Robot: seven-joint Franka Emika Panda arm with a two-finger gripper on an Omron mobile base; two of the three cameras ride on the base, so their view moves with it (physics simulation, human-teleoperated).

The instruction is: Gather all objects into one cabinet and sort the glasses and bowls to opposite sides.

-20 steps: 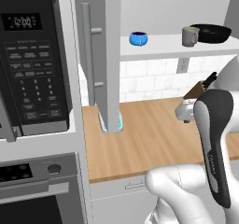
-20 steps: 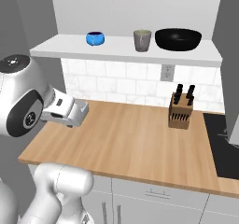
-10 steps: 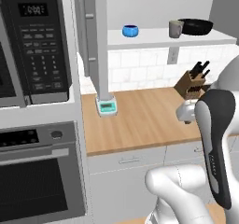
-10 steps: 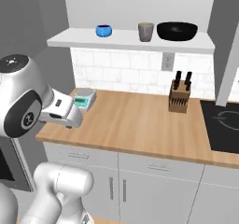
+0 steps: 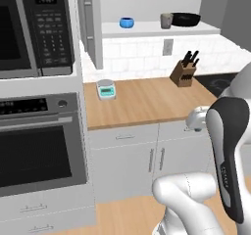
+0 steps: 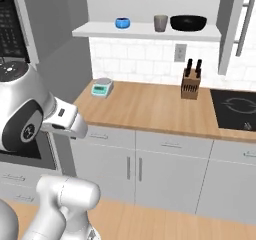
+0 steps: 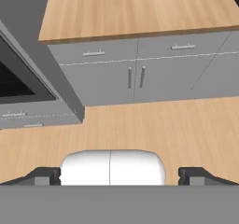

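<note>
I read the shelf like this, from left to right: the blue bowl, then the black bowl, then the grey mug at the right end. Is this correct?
Not quite. The mug and the black bowl are swapped. The right base view shows the blue bowl at the left, then the grey mug in the middle, and the black bowl at the right end of the shelf.

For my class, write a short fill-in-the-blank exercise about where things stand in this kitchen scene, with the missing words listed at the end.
1. On the white shelf, the grey-olive mug stands between the small blue bowl and the wide ____ bowl.
2. The knife block stands on the wooden ____.
3. The gripper has its jaws ____ and holds nothing.

Missing words: black; counter; open
</note>
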